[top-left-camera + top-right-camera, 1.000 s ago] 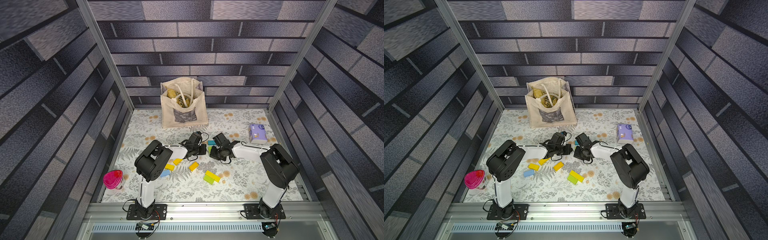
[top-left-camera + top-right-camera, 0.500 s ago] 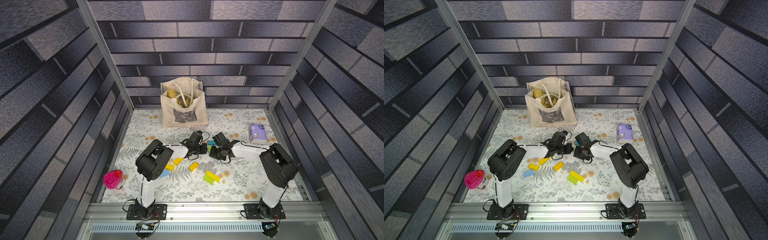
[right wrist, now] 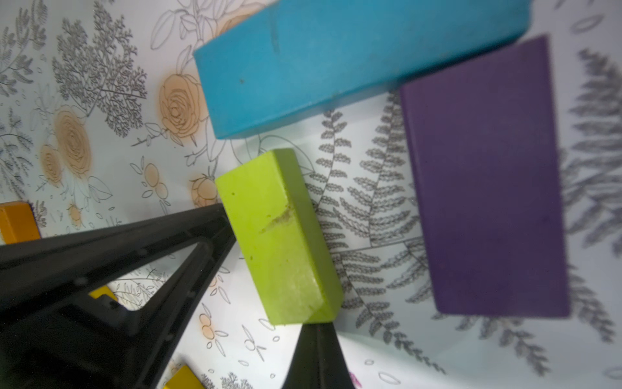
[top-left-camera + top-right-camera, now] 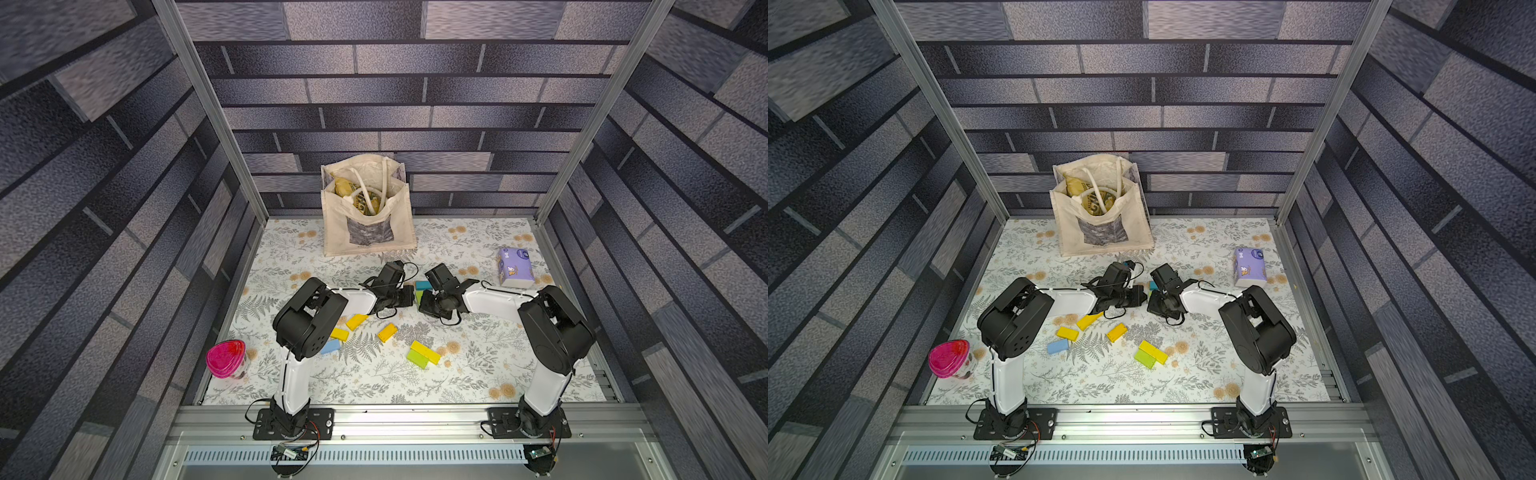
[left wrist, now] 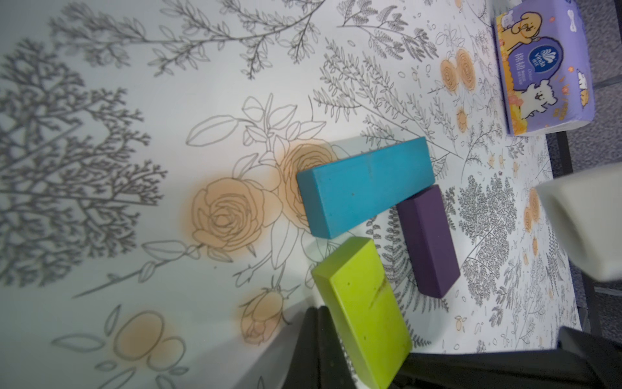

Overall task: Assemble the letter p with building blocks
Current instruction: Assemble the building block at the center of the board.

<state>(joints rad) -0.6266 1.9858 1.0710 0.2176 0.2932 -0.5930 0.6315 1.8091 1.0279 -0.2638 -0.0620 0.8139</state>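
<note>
Inspecting the desk (image 4: 478,374) finds both pincers low over its middle, tips facing each other.

Left pincer (image 3: 220,227): closed to a single wedge, holding nothing. Its tip touches the long side of the lime block (image 3: 279,235).

Right pincer (image 3: 316,340): closed, empty. Its tip sits at the end of the same block and appears to touch it.

The lime block lies flat between the two tips, skewed against its neighbours. Just beyond the tips lies the teal block (image 5: 363,187), flat, crosswise to the lime block and parted from it by a narrow gap. The purple block (image 5: 427,240) lies flat on the right pincer's side of the lime block, roughly alongside it but apart. One end of it touches the teal block near that block's end, forming a corner.

On the base side of the left pincer, near its forearm, lie a yellow block (image 4: 356,322), a second yellow block (image 4: 339,333) and a light blue block (image 4: 330,346), the last partly hidden by the elbow. An orange block (image 4: 387,332) lies on the base side of the gap between the pincers. Farther toward the bases, a third yellow block (image 4: 424,352) and a second lime block (image 4: 417,359) lie side by side, touching.

Other items: a tote bag (image 4: 368,224) stands beyond both pincers at the back wall. A tissue pack (image 4: 515,268) lies well outward of the right pincer. A pink container (image 4: 225,358) stands well outward of the left arm, at the desk's edge.
</note>
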